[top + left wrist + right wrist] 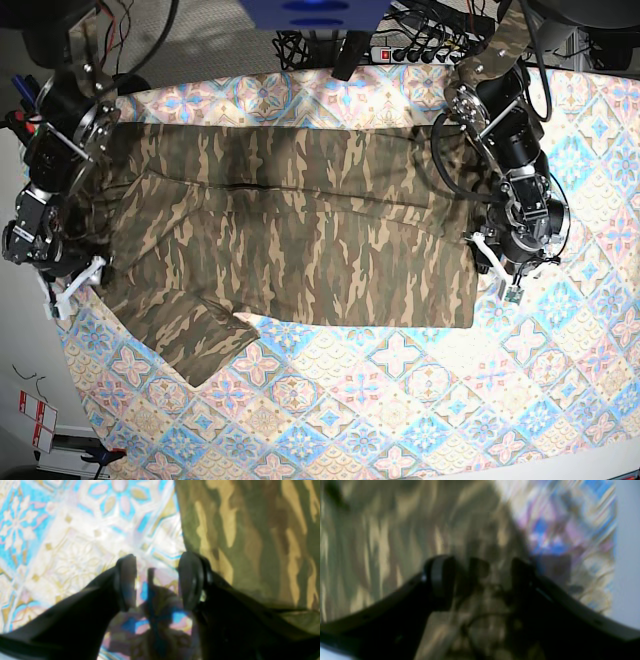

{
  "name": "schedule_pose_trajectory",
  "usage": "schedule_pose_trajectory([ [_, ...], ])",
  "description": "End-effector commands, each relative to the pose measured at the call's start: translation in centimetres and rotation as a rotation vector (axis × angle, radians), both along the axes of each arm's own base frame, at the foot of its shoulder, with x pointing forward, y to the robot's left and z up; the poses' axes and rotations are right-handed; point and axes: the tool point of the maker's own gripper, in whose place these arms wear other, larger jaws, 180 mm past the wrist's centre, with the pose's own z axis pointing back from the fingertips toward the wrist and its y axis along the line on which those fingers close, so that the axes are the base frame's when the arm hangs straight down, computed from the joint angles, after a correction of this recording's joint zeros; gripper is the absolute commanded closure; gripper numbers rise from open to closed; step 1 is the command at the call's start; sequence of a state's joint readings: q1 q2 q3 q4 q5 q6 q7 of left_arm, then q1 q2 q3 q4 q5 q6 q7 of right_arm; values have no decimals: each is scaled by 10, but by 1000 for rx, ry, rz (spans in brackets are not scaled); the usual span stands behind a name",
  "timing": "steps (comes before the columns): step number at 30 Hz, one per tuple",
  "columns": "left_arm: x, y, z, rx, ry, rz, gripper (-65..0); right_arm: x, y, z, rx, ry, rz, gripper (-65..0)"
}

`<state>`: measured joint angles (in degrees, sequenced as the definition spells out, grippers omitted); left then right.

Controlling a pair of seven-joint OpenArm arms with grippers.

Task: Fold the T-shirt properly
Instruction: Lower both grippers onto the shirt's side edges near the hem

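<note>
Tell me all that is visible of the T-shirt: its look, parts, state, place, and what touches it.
The T-shirt is soft cloth in olive, brown and tan camouflage. It lies flat on the patterned tablecloth, partly folded into a wide band, with one short sleeve sticking out at the lower left of the base view. The open left gripper is at its right edge, the open right gripper at its left edge; whether either touches it cannot be told.

Both arms are built of black housings joined by bare silver metal brackets, with black cables looped along the links. The left gripper has two curved black fingers ending in rounded dark pads. The right gripper matches it; each wrist carries a small white part near the fingers
</note>
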<state>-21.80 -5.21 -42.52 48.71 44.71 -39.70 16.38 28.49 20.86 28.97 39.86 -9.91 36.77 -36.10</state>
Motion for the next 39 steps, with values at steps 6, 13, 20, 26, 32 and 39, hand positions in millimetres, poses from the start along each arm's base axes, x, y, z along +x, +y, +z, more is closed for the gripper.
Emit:
schedule_pose_trajectory([
  [6, 19, -1, 16, -2, -45, -5, -295, 43, -14, 26, -78, -86, -9, -352],
  [13, 17, 2, 15, 2, -41, -3, -295, 42, -24, 1, -51, -124, -122, -352],
  [20, 16, 3, 15, 4, -39, -2, -295, 26, -26, -19, -52, -102, -169, -352],
  [26, 19, 3, 18, 3, -48, -2, -295, 24, -2, -33, -17, -76, -145, -352],
  [32, 20, 8, 20, 12, -52, 0, -295, 13, 47, -57, 96, -15, -69, -352],
  [39, 46, 2, 38, -12, -94, -6, -301, 10, 79, -68, 137, 44, -11, -352],
])
